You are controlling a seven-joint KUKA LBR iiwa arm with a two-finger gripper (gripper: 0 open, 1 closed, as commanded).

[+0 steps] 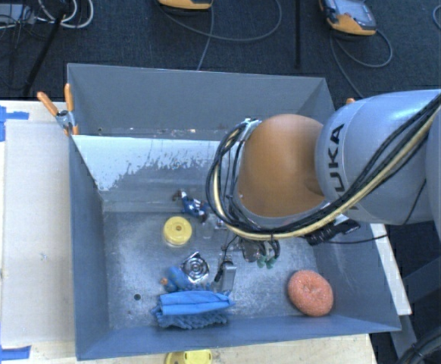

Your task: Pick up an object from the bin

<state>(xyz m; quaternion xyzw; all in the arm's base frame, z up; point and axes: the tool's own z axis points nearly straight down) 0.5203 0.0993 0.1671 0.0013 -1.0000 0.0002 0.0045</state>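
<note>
My gripper point(223, 273) reaches down from under the orange wrist cover into the front middle of the bin. Its tip stands just right of a small shiny silver piece point(195, 267) and just above the right end of a folded blue cloth point(192, 307) that lies along the front wall. Whether it touches either one cannot be told. A small blue item point(172, 280) pokes out between the silver piece and the cloth. A yellow round cap-like disc point(177, 231) lies a little farther back to the left.
A pink-orange round sponge ball point(310, 293) rests in the front right corner. A small blue and silver thing point(191, 203) lies near the back slope. The arm and its cables cover the bin's right middle. Bare floor lies at the left.
</note>
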